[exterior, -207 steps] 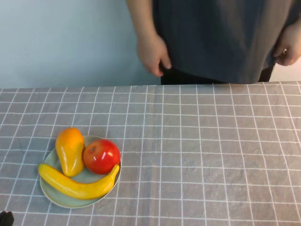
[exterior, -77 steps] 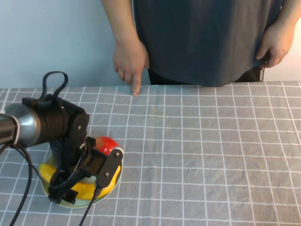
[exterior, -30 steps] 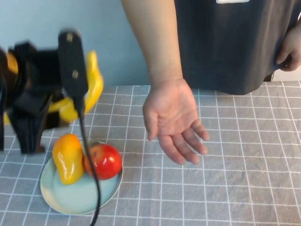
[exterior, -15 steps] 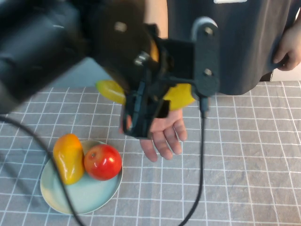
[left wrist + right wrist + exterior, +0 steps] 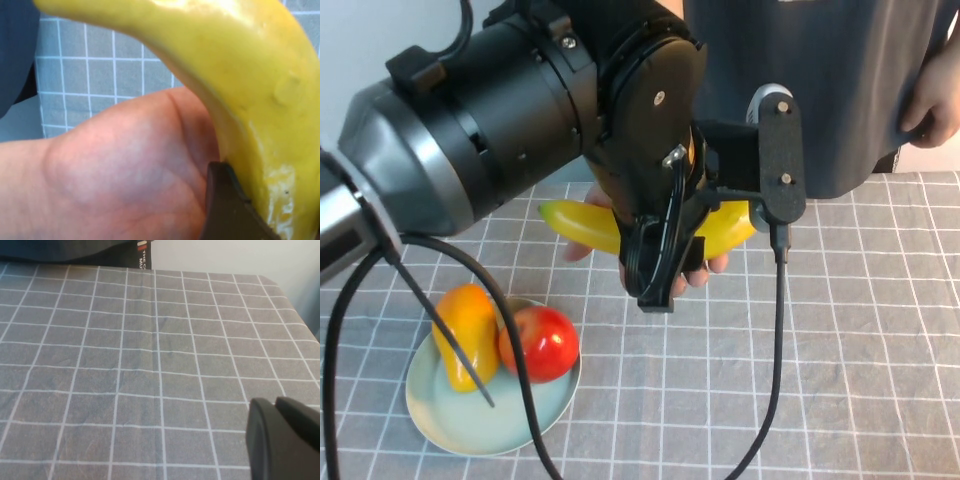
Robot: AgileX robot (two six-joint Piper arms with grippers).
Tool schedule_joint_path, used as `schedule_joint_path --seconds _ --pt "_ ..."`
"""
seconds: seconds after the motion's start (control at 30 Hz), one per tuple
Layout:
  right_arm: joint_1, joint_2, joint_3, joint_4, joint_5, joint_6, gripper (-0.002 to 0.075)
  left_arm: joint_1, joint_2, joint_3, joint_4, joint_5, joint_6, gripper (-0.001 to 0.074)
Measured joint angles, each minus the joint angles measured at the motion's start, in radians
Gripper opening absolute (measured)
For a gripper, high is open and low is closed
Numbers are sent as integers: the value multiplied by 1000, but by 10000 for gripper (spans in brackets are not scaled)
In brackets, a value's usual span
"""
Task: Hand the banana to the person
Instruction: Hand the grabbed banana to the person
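Observation:
My left gripper (image 5: 665,240) is shut on the long yellow banana (image 5: 575,222) and holds it level above the table's middle. The person (image 5: 820,90) in a dark shirt stands behind the table. Their open hand (image 5: 705,268) lies right under the banana, mostly hidden by my arm. In the left wrist view the banana (image 5: 240,75) rests against the palm (image 5: 125,170), with one dark finger (image 5: 225,210) pressed on the fruit. My right gripper (image 5: 272,410) is shut and empty, low over the grey checked cloth, out of the high view.
A pale green plate (image 5: 480,430) at the front left holds an orange-yellow pear-shaped fruit (image 5: 465,320) and a red apple (image 5: 540,342). My left arm's cable (image 5: 775,350) hangs over the table's middle. The person's other hand (image 5: 930,95) stays at their hip.
My left gripper has sunk a little with the banana, onto the person's hand. The hand has drawn back under the banana, so less of it shows.

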State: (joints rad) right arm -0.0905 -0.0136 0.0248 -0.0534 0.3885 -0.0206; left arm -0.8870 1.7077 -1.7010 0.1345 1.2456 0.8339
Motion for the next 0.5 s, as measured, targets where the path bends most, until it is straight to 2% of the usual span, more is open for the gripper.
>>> schedule_joint_path --seconds 0.1,0.17,0.33,0.4,0.5 --pt "0 0 0 0 0 0 -9 0 0 0 -4 0 0 295" --pt "0 0 0 0 0 0 -9 0 0 0 -4 0 0 328" --pt "0 0 0 0 0 0 -9 0 -9 0 -4 -5 0 589" --pt "0 0 0 0 0 0 -9 0 -27 0 -4 -5 0 636" --pt "0 0 0 0 0 0 -9 0 -84 0 -4 -3 -2 662"
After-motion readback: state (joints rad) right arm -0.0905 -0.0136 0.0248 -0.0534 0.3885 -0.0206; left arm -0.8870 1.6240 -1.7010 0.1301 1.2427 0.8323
